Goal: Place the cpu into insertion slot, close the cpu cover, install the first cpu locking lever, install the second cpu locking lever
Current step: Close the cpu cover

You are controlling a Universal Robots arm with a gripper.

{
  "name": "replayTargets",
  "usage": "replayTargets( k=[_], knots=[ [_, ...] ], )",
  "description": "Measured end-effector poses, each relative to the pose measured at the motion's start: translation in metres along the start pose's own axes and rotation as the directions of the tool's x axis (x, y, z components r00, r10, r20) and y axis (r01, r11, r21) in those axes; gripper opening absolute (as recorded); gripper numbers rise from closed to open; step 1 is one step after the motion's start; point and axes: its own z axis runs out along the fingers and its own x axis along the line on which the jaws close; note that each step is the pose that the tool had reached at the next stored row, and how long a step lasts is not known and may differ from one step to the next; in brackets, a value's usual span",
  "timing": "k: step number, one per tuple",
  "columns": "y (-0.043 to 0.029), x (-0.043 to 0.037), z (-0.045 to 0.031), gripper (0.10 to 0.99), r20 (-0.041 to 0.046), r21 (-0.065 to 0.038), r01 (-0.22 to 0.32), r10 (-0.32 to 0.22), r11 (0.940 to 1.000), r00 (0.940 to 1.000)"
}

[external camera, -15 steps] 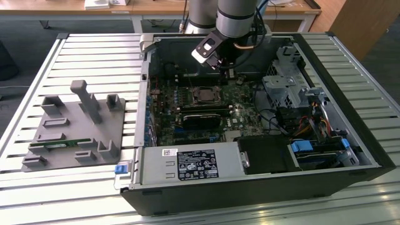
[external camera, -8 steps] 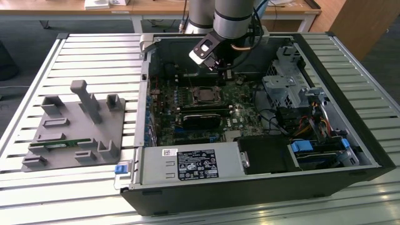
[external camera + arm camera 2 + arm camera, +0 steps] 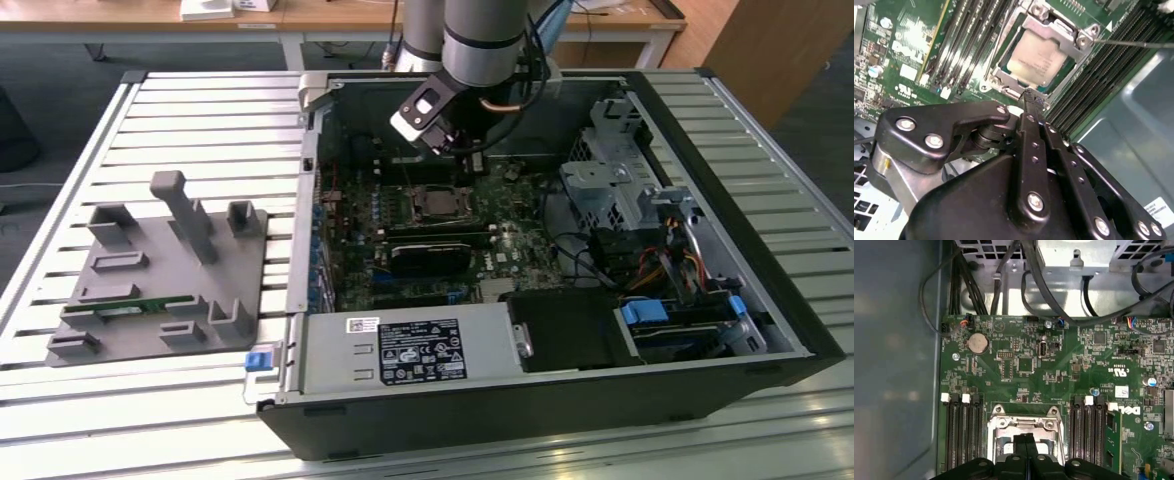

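**Chip seated, end effector narrow at the socket's edge**

An open black steel computer case point(image 3: 534, 415) lies on its side on a ribbed aluminium counter point(image 3: 200, 110). Beside it, toward the exterior view's left, sits a matte grey plastic fixture point(image 3: 147, 290) with blocky posts.

The arm reaches down into the case, and its end effector point(image 3: 467, 165) hangs just over the glossy green motherboard point(image 3: 1054, 365), close to the square insertion slot point(image 3: 437, 203).

In the second wrist view the cpu point(image 3: 1036, 57) lies flat in that slot, its top a pale, brushed silver-grey square. The cpu cover point(image 3: 1051, 24), a thin bright metal frame with round screw heads at its corners, lies around the chip's edges. A fine wire rod point(image 3: 1134, 44) runs from one corner of the frame out over the long black memory slots point(image 3: 969, 40).

The end effector point(image 3: 1030, 97) is narrow: its flat black bolted fingers are pressed together with nothing visible between them, their tips right at the cover's rim. The first wrist view shows the same pinched tips point(image 3: 1026, 439) over the socket, and a round silver coin cell point(image 3: 977, 343) further up the board.
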Motion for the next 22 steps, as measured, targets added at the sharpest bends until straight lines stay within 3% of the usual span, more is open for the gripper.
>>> replayTargets(
  k=[14, 22],
  knots=[
    [-0.0141, -0.0024, 0.0112, 0.106, 0.0002, 0.000, 0.000, 0.000, 1.0000, 1.0000],
    [-0.0259, -0.0027, 0.0153, 0.106, 0.0002, 0.000, 0.000, 0.000, 1.0000, 1.0000]
  ],
)
